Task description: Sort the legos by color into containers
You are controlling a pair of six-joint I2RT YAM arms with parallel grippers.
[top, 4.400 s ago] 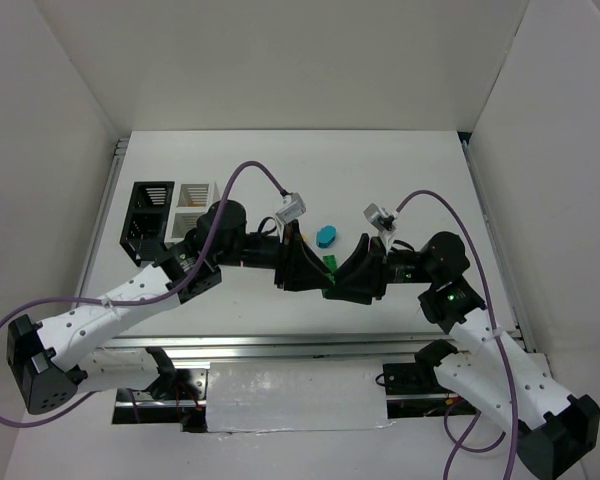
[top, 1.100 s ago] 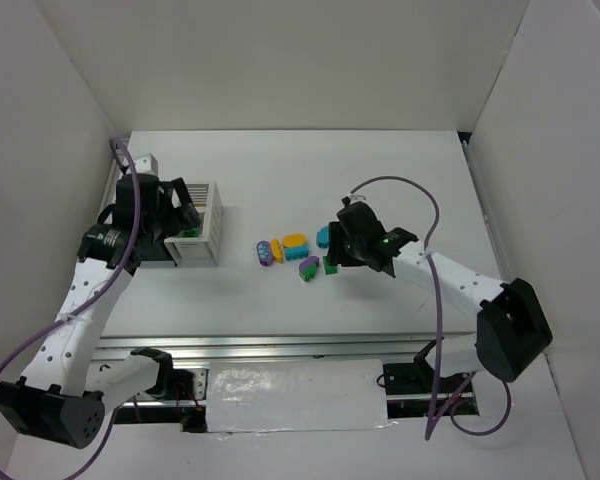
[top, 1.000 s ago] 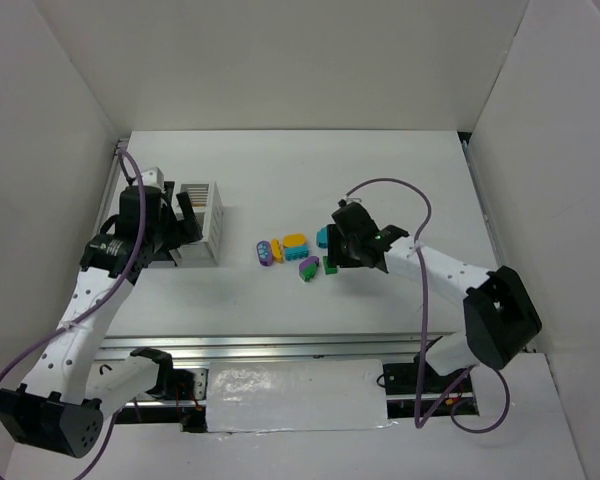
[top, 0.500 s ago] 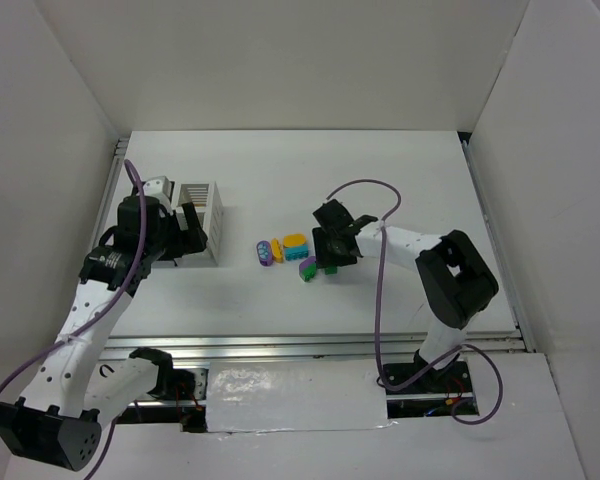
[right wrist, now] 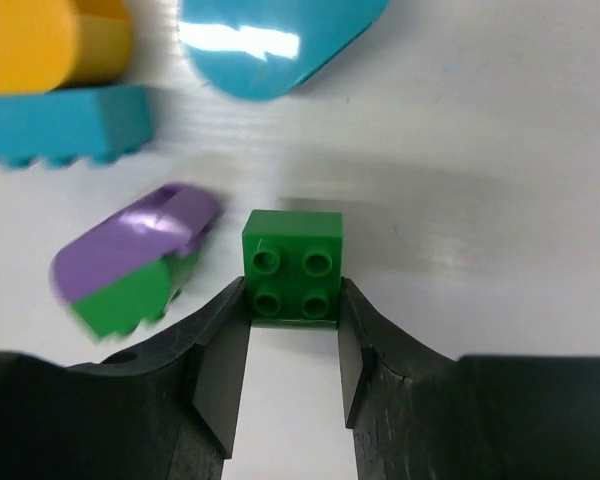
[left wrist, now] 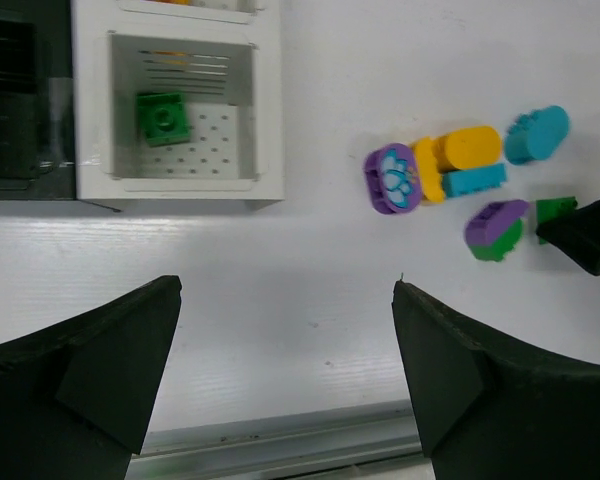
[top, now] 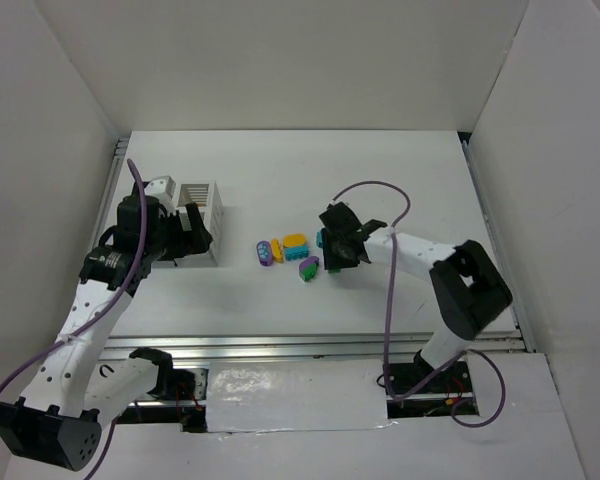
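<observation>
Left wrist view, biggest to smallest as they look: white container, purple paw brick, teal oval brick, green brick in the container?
1. white container
2. purple paw brick and teal oval brick, too alike to rank
3. green brick in the container

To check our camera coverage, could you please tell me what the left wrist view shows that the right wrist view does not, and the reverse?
Only the left wrist: the white container with a green brick in one compartment, the purple paw brick, and the open left claw.
Only the right wrist: both right claw fingers against two sides of the green square brick, four studs visible.
Both: that green square brick with the right claw at it, the purple-and-green brick, the teal rounded brick, the teal bar and the yellow brick.
</observation>
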